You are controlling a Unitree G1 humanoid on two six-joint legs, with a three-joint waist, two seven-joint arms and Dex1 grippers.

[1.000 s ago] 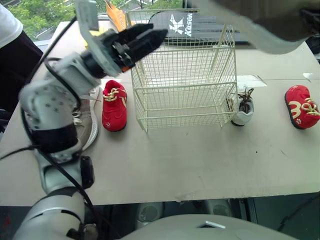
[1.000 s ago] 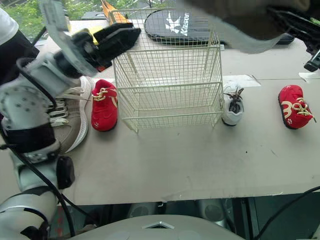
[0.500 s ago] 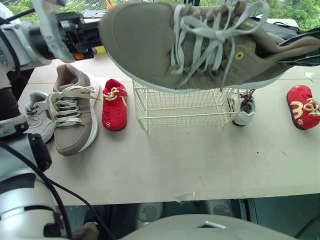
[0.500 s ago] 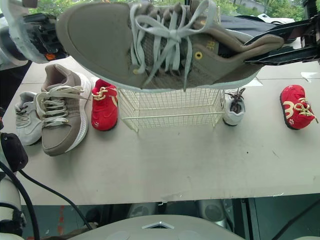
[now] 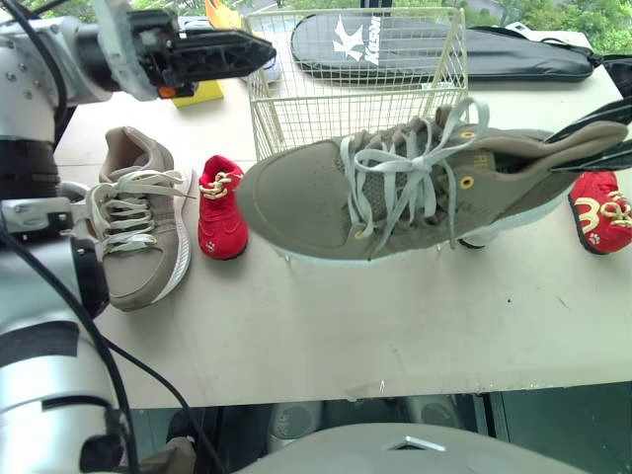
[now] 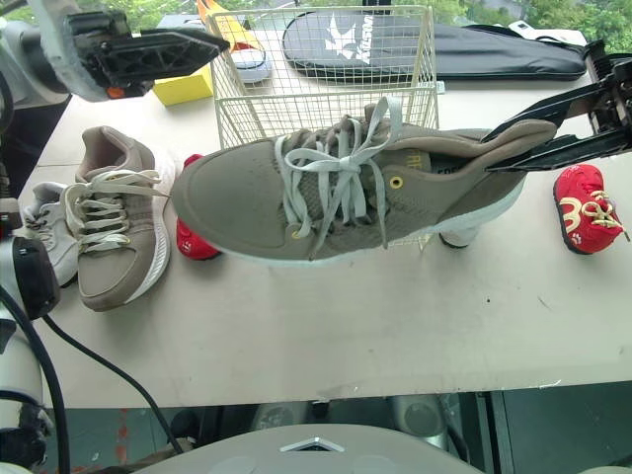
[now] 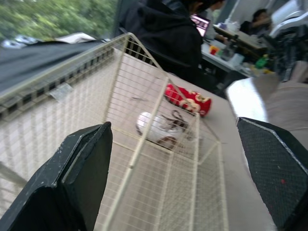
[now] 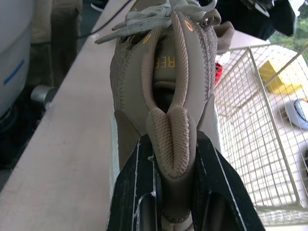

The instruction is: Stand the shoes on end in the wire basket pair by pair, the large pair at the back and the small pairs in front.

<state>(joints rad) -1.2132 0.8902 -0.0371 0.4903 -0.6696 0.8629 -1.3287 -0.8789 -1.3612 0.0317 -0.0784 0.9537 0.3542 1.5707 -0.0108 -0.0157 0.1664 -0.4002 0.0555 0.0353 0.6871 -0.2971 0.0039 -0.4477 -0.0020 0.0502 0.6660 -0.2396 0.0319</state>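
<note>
My right end effector [image 8: 173, 159] clamps the heel of one large shoe [image 5: 336, 197], my left end effector [image 7: 175, 144] gapes wide, and the basket [image 5: 355, 89] holds nothing yet.

Indoor office-type lab or work room. Plain board table [image 5: 395, 316] with raw front edge, no cloth. Behind it, in left wrist view, person in dark clothes [image 7: 163, 33] sits at desk [image 7: 233, 48] with open laptop [image 7: 201, 23]; small bottles and cups stand on same desk. Second person [image 7: 262, 15] further back. Green trees [image 6: 578, 12] visible beyond far side of table, so windows are near. Black racket bag [image 5: 474, 54] and yellow box [image 6: 183, 87] lie on table.
</note>
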